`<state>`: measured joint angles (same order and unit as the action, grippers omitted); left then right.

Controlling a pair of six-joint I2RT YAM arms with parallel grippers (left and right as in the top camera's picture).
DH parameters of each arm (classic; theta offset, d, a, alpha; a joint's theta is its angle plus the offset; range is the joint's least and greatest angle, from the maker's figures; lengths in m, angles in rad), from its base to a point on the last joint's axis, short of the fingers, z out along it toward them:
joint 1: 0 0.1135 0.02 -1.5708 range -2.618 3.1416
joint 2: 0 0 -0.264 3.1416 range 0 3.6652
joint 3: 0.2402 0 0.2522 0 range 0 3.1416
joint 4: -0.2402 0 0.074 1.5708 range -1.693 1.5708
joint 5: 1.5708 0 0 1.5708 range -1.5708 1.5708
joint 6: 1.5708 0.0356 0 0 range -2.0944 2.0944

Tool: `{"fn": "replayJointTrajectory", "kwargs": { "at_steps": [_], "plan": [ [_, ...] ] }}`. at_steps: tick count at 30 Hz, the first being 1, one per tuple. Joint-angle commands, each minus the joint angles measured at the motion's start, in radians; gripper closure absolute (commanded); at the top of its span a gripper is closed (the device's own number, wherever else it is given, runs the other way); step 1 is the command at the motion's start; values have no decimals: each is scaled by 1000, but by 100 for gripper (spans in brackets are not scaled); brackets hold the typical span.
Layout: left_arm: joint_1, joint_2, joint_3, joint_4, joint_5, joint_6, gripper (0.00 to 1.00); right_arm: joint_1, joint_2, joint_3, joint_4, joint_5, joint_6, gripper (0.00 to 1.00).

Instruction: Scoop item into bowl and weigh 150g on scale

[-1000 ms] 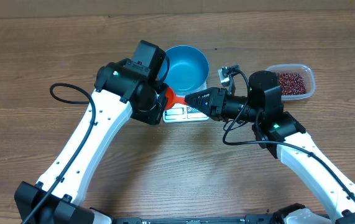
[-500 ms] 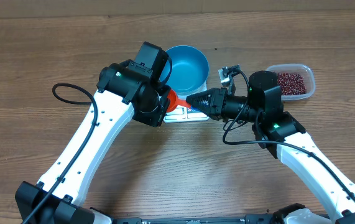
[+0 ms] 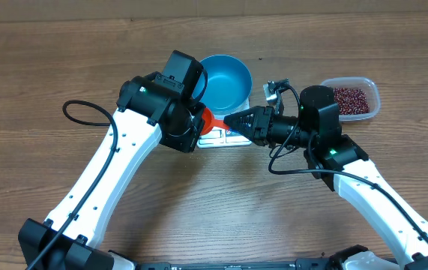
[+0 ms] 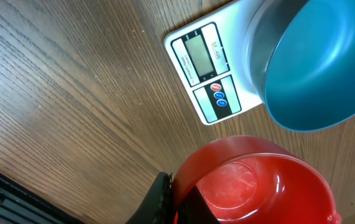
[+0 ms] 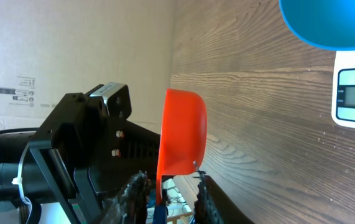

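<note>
where the brown wood-grain tabletop (image 3: pixel 41 67) runs back to a pale cardboard wall (image 5: pixel 53 43), the white scale (image 4: pixel 205 71) sits flat with the blue bowl (image 3: pixel 225 79) on it. just beside the scale, the left hand (image 3: pixel 197 124) is closed tight on the red scoop (image 3: pixel 208 120). the right hand (image 5: pixel 168 198) straddles the scoop's stem, and i cannot tell whether it grips. the beans (image 3: pixel 351 98) lie in a clear tub (image 3: pixel 375 105), well off the scale toward the right arm.

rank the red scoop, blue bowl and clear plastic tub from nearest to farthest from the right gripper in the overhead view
From the right gripper:
1. red scoop, at its tip, to its left.
2. blue bowl, just beyond, mid-table.
3. clear plastic tub, far right, behind its wrist.
</note>
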<state>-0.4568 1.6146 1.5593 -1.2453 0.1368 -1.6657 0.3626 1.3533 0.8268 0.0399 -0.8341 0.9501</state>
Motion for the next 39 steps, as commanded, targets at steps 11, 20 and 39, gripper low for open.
{"fn": "replayJointTrajectory", "kwargs": {
  "at_steps": [11,20,39],
  "plan": [
    [-4,8,-3,-3,-28,8,96,4,-1,19,3,-4,20,81],
    [-4,8,-3,-3,-27,8,56,4,-1,19,3,-5,23,93],
    [47,6,69,88,-32,519,39,-80,-16,19,-182,-8,-98,96]
  ]
}}
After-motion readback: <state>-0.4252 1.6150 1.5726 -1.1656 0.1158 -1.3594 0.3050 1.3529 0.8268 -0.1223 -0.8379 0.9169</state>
